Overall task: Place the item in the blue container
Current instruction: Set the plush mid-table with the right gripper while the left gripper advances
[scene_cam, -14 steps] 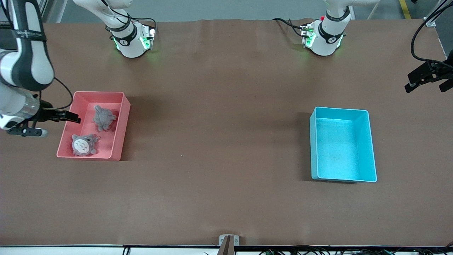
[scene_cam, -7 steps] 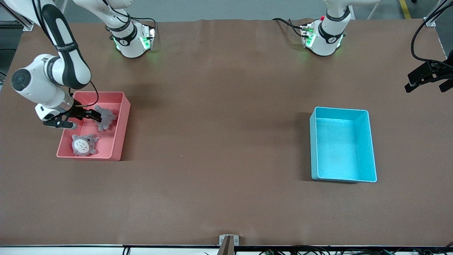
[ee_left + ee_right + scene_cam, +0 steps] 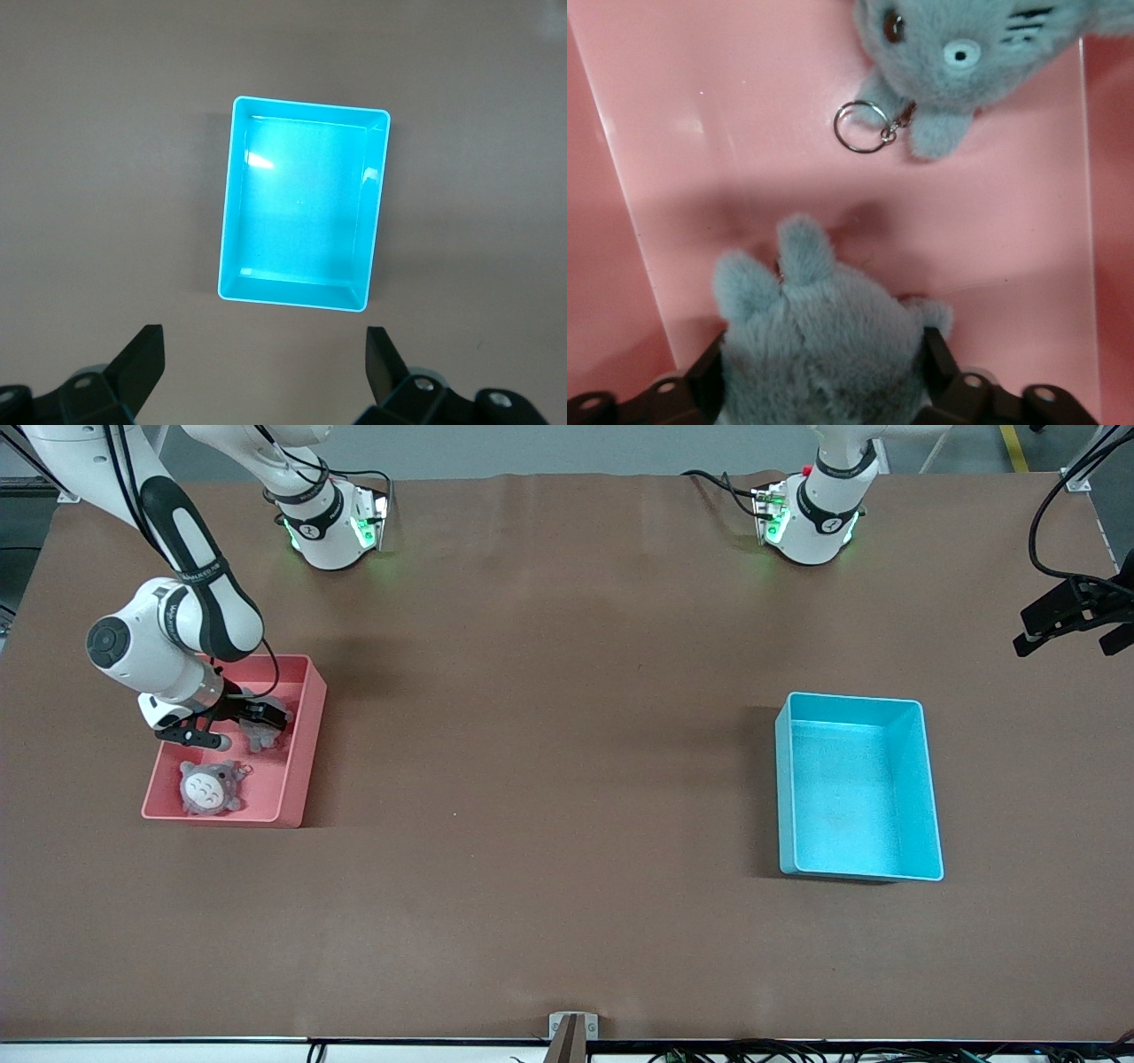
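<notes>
I'm at the pick-up step. The light blue rectangular plastic bin (image 3: pixel 858 786) sits empty at the left arm's end of the table, the left gripper (image 3: pixel 266 367) waiting spread wide above it. My right gripper (image 3: pixel 251 721) is down in the pink plastic bin (image 3: pixel 299 755), its fingers (image 3: pixel 713 372) straddling the grey plush toy (image 3: pixel 824 350), not yet pinching it. Next: squeeze, lift, carry across.

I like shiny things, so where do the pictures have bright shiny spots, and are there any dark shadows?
In the left wrist view, white glare spots shine on the floor of the blue bin. In the right wrist view, a soft shadow lies on the pink bin next to the gray plush toy, and the other plush toy looks a little fuzzy. In the front view, both bins cast dark shadows on the brown table.
</notes>
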`<state>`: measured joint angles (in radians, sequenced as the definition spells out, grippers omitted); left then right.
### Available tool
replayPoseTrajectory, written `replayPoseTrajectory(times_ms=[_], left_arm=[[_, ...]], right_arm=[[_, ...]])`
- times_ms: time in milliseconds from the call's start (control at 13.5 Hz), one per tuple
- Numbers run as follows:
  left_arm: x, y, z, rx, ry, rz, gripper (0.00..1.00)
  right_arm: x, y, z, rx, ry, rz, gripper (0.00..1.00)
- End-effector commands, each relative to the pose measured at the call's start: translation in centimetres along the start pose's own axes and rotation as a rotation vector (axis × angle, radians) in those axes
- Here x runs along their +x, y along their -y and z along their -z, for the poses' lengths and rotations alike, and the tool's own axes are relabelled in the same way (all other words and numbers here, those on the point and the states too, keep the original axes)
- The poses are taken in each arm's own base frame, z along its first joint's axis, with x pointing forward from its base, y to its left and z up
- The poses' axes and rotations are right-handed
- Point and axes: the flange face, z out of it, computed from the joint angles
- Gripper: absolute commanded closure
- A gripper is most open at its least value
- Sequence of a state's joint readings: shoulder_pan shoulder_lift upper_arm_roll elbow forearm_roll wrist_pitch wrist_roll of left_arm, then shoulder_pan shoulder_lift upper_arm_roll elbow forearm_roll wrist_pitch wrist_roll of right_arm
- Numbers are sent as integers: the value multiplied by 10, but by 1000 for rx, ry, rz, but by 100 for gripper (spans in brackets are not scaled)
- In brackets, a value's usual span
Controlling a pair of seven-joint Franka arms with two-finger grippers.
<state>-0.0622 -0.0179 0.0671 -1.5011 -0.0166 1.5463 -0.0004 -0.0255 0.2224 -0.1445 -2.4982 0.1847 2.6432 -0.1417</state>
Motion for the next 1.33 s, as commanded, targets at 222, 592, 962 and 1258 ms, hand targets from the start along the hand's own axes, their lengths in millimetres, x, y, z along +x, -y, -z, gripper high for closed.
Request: replayPoseTrajectory(times_ms=[222, 592, 962, 1258], left_arm=[[-3, 1, 6, -18, -14, -17, 0], [-3, 1, 6, -18, -14, -17, 0], [-3, 2, 5, -19, -12, -14, 0], [-4, 4, 5, -17, -11, -10, 0]], right_arm=[[10, 6, 26, 41, 32, -21, 97], [56, 49, 152, 85, 189, -125, 97], [47, 184, 190, 32, 203, -289, 97], [0, 353, 164, 47, 51, -466, 97]])
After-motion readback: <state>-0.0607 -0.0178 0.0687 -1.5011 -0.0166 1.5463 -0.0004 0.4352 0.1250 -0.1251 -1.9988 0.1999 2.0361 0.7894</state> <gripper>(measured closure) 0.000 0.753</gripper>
